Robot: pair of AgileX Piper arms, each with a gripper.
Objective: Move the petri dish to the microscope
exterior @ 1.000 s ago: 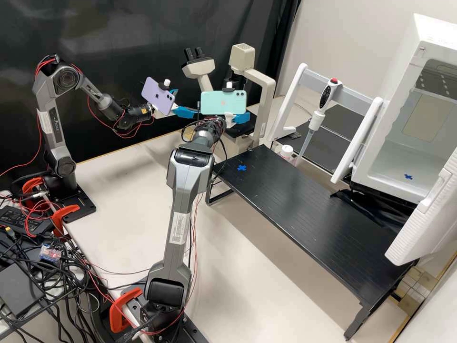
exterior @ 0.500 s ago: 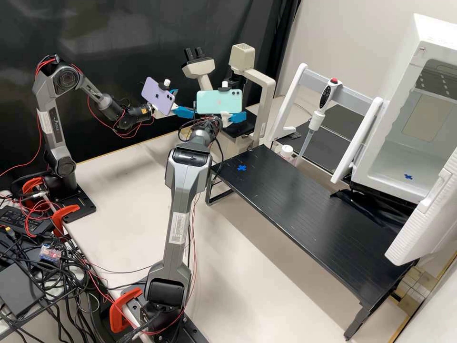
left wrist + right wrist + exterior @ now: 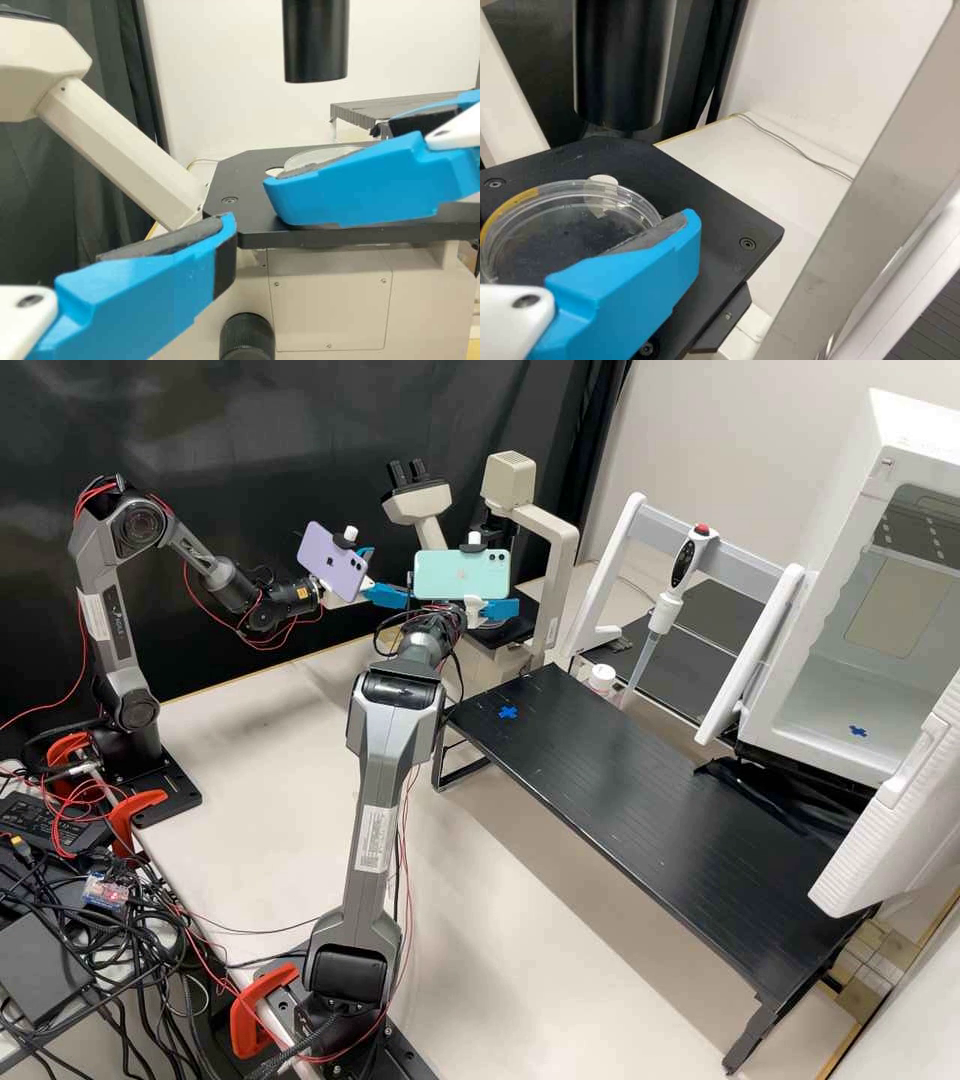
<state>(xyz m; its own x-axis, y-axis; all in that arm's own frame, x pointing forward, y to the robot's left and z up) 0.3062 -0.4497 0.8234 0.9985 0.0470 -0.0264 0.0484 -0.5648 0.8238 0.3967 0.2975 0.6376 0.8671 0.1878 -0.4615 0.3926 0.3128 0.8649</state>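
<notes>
Lying on the flat black stage point(image 3: 718, 205): one clear, round petri dish point(image 3: 544, 236).

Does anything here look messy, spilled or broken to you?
Just the cables beside the arms: they lie in a tangled heap, which looks untidy. I see no spill or crack at the petri dish on the black microscope stage.

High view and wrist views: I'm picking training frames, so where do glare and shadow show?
High view: soft shadow on the bench by the shelf, sheen on the curtain; left wrist view: dark curtain folds; right wrist view: glints on the dish.
</notes>
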